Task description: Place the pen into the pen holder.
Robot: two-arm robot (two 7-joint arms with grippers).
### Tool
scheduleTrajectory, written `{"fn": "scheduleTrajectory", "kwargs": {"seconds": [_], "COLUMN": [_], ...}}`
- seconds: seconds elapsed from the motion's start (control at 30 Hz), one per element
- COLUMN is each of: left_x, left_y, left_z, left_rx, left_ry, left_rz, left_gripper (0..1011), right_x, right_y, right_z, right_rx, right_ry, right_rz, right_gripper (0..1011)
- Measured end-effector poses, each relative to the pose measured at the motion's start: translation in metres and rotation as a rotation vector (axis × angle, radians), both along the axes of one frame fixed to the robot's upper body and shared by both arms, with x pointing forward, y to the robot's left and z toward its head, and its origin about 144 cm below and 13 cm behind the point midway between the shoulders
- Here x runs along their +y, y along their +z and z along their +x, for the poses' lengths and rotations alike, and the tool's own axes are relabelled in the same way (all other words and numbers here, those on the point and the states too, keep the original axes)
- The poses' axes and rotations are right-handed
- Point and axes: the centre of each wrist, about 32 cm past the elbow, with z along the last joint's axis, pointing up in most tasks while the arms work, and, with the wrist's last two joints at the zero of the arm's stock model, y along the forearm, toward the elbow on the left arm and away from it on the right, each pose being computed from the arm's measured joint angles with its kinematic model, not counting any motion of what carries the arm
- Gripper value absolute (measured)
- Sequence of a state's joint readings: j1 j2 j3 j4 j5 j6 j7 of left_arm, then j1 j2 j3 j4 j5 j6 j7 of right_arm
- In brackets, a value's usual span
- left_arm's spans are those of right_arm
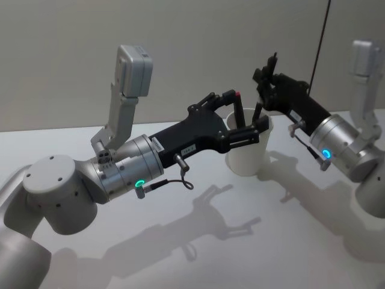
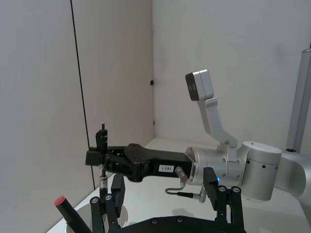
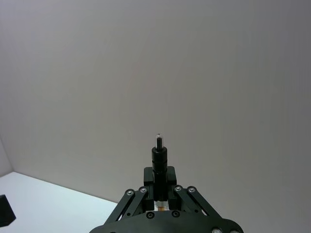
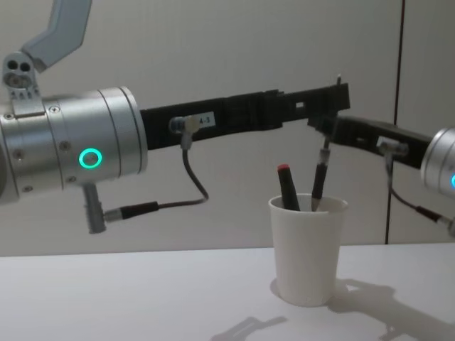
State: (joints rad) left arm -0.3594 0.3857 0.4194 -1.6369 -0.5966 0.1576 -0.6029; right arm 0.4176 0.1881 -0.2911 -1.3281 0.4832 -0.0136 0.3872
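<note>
Two pens are seen in the pen holder [image 4: 307, 249], a single white paper cup set upright on the surface [image 4: 135, 298], right of its middle and toward its far edge. The pen [image 4: 319, 181], black, is held nearly upright with its lower end below the rim. It is gripped higher up by the closed jaws of the right gripper [image 4: 321, 129], which is reached in from the right above the cup. A red-capped pen [image 4: 286, 186] is leaned against the rim just beside it, touched by no jaws.

One left gripper [image 1: 243, 114] is extended from the left, and its jaws are spread wide. In the head view it overlaps the cup's mouth. From the chest view it is shown to be above the red-capped pen's top and apart from the cup.

Bare surface is left open on every side of the cup, most of it toward the near and left edges.

From the right wrist view the pen's upper end is shown projecting past the jaws. In the left wrist view the right gripper is seen crossing with the pen hanging through it.
</note>
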Motion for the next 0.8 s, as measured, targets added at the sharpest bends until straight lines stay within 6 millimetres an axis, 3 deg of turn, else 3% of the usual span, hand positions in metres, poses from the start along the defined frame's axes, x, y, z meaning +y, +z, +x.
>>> {"fn": "scheduleTrajectory", "kwargs": {"seconds": [0.43,0.8], "left_x": [0.0,0.0], "left_y": [0.0,0.0], "left_z": [0.0,0.0], "left_rx": [0.0,0.0], "left_ry": [0.0,0.0], "left_rz": [0.0,0.0], "left_gripper": [1001,1001], "right_x": [0.013,0.018], "right_y": [-0.011,-0.015], "right_z": [0.007,0.01], "right_rx": [-0.028,-0.04], "right_ry": [-0.001,0.001], "right_rz": [-0.092,-0.126], "right_gripper": [143,484]}}
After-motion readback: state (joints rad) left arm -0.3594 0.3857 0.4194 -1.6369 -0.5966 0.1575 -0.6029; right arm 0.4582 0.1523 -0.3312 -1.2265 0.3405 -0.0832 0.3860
